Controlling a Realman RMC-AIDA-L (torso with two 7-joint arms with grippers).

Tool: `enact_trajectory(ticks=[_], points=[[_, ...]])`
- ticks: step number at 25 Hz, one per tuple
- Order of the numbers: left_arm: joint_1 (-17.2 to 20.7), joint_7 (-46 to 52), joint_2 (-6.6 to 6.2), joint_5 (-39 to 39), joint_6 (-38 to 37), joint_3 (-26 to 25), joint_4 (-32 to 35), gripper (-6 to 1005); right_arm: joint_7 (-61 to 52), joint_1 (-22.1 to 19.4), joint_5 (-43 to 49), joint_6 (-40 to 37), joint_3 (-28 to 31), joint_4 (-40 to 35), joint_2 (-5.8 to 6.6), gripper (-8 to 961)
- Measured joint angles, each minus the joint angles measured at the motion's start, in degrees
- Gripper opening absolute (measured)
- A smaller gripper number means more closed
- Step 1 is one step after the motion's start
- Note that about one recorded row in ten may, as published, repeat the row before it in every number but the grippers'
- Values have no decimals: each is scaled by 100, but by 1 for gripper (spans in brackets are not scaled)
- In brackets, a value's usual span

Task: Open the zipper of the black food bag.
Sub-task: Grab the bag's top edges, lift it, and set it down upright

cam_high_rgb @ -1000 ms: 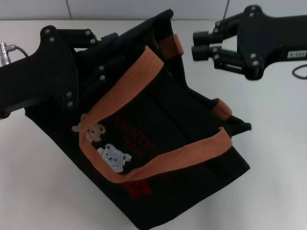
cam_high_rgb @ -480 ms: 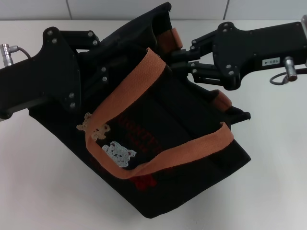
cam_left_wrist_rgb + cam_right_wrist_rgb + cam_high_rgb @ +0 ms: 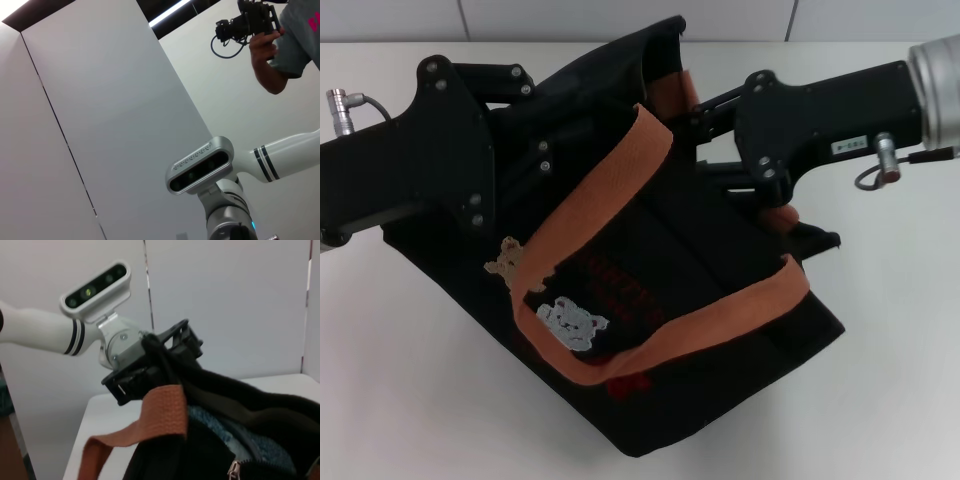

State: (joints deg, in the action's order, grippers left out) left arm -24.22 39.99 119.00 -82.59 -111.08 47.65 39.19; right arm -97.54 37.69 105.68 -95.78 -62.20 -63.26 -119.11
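Note:
The black food bag (image 3: 720, 290) is held tilted over the white table, with its bear patches (image 3: 565, 322) and orange handle (image 3: 610, 200) facing up. My left gripper (image 3: 550, 115) is at the bag's left upper end. In the right wrist view it (image 3: 152, 347) is shut on a fold of the bag's black fabric. My right gripper (image 3: 698, 135) has reached in at the bag's top edge beside the far handle (image 3: 672, 88), and its tips are hidden behind fabric and strap. The zipper's silver pull (image 3: 233, 470) shows close by in the right wrist view, on the dark zip line.
Bare white table (image 3: 410, 380) surrounds the bag, with a tiled wall behind. A cable loop (image 3: 868, 178) hangs from the right wrist. The left wrist view shows only wall panels, the robot's right arm with its wrist camera (image 3: 200, 165) and a person holding a camera (image 3: 265, 35).
My right gripper has moved left from beside the bag to the bag's top edge near the far handle. The bag shifted slightly. The left gripper kept its hold.

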Motion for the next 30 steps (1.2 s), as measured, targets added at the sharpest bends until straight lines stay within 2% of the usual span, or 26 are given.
enact_trajectory(ticks=[5, 11, 18, 23, 30], points=[[-22, 0, 0, 1, 1, 40, -29, 191, -1, -16, 17, 320, -325, -133, -13, 357], [-22, -8, 0, 2, 1, 136, -29, 191, 91, -126, 1, 578, -416, -329, -36, 214], [-28, -9, 0, 2, -1, 155, -28, 191, 212, -282, -7, 543, -494, -564, -43, 54], [-36, -9, 0, 2, -2, 159, -34, 191, 228, -513, -18, 581, -580, -936, -45, -2], [-64, -9, 0, 2, -7, 212, -35, 191, 56, -491, -62, 524, -572, -932, -21, 28]])
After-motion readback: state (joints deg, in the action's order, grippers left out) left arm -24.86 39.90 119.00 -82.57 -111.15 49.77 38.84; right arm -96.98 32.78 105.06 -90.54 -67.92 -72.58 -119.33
